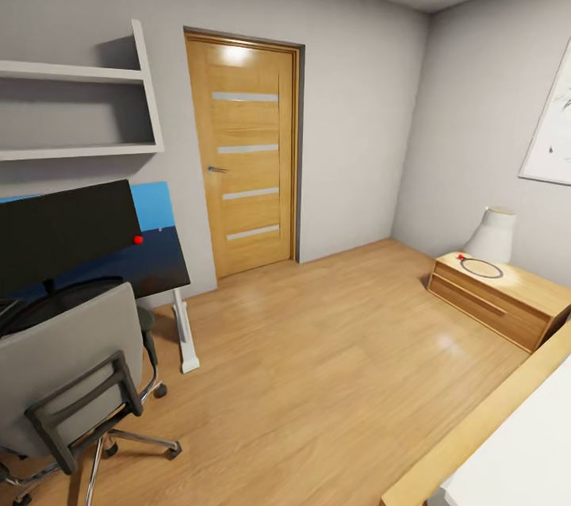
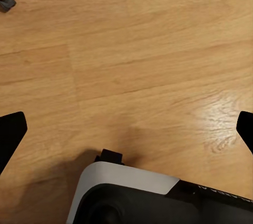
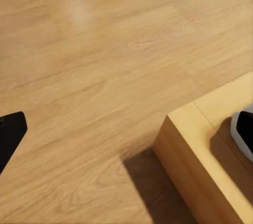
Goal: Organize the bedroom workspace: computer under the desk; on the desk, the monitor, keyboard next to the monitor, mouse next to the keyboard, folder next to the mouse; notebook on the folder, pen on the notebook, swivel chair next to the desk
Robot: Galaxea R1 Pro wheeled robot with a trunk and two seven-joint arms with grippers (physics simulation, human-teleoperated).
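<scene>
1. The desk [image 1: 162, 268] serves as the landmark — its black top stands by the grey wall, with a white leg [image 1: 185, 331] at the end nearest the wooden door [image 1: 246, 157].
2. On the desk stands the monitor [image 1: 67, 232], wide and black, a red dot at its lower corner.
3. Just in front of the desk is the swivel chair [image 1: 67, 363], its grey back turned to the camera.
4. Above the desk hang white wall shelves [image 1: 79, 105].
5. Well apart from the desk, across the wooden floor [image 1: 317, 363], sits a low wooden cabinet [image 1: 500, 296] with a white lamp [image 1: 492, 235].
6. The left gripper [image 2: 126, 129] is spread open over bare floor, grasping nothing.
7. The right gripper [image 3: 126, 129] hangs above floor and a wooden edge [image 3: 205, 166] — fingers wide apart, empty.
</scene>
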